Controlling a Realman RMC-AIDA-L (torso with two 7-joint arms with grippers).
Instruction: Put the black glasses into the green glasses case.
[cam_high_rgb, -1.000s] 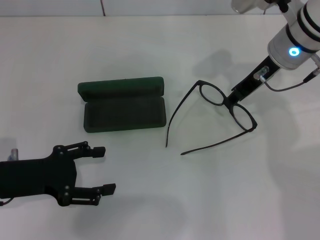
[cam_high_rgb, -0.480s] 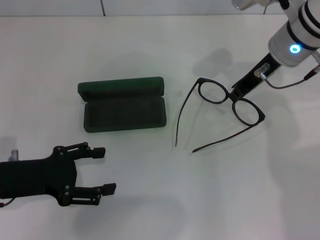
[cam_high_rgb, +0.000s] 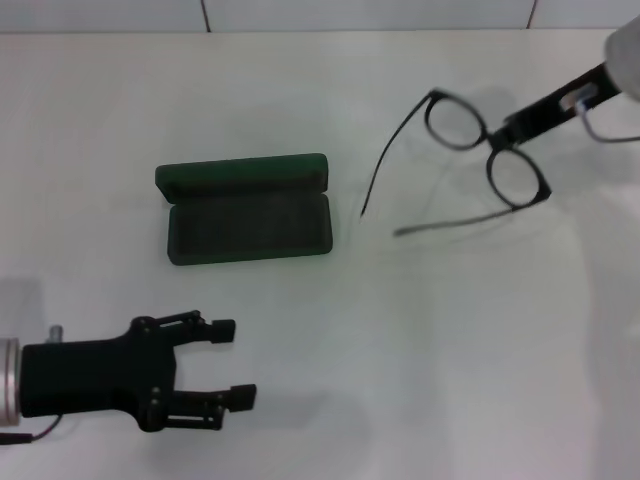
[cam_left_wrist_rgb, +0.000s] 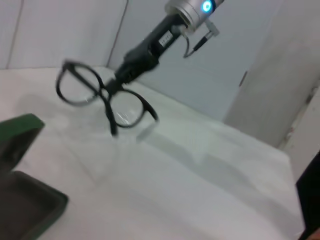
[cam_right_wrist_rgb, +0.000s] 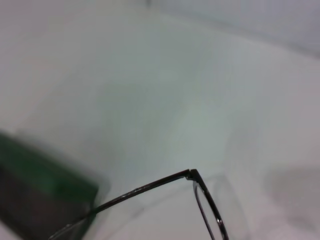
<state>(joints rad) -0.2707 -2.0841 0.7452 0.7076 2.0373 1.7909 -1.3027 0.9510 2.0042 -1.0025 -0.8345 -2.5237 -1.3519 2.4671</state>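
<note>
I see the white surface (cam_high_rgb: 420, 350) carrying the green glasses case (cam_high_rgb: 245, 208), which lies open with its lid back, left of centre. My left gripper (cam_high_rgb: 232, 362) hovers nearer me than the case, its fingers (cam_high_rgb: 222, 327) apart and empty. My right gripper (cam_high_rgb: 505, 131), at the far right, has its fingers clamped on the bridge of the black glasses (cam_high_rgb: 470, 155), held off the surface with temples unfolded, well apart from the case.

A: Right gripper (cam_high_rgb: 508, 131)?
B: Far right, raised, arm slanting in from the corner, fingers pinched shut.
A: Left gripper (cam_high_rgb: 228, 362)?
B: Near left, level, fingers (cam_high_rgb: 219, 327) spread apart, holding nothing.
</note>
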